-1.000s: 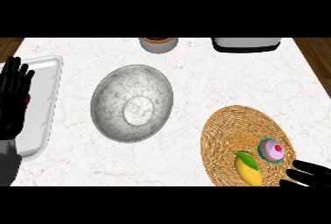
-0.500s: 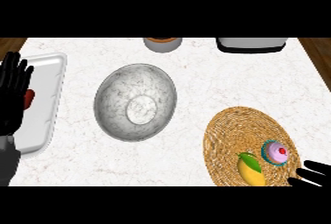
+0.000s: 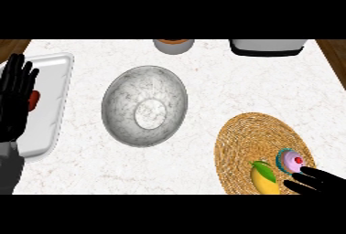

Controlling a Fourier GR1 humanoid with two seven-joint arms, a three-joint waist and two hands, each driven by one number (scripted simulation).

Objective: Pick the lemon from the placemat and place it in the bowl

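Observation:
A yellow lemon (image 3: 265,181) with a green leaf lies at the near edge of the round woven placemat (image 3: 250,137), lower right. Beside it on the mat sits a cupcake (image 3: 293,161) with pink icing and a red cherry. My right hand (image 3: 323,182) enters from the lower right corner, its open fingers pointing left, their tips just right of the lemon and under the cupcake, not holding anything. The grey marbled bowl (image 3: 144,112) stands empty at the centre. My left hand (image 3: 16,96) rests open, fingers up, at the left edge.
A white tray (image 3: 52,91) lies at the left under my left hand, with a small red thing (image 3: 35,100) on it. A grey and brown pot (image 3: 174,45) and a silver appliance (image 3: 266,46) stand at the counter's far edge.
The view has shifted slightly. My right hand's fingers have come a little closer to the lemon and cupcake. My left hand stays raised and open.

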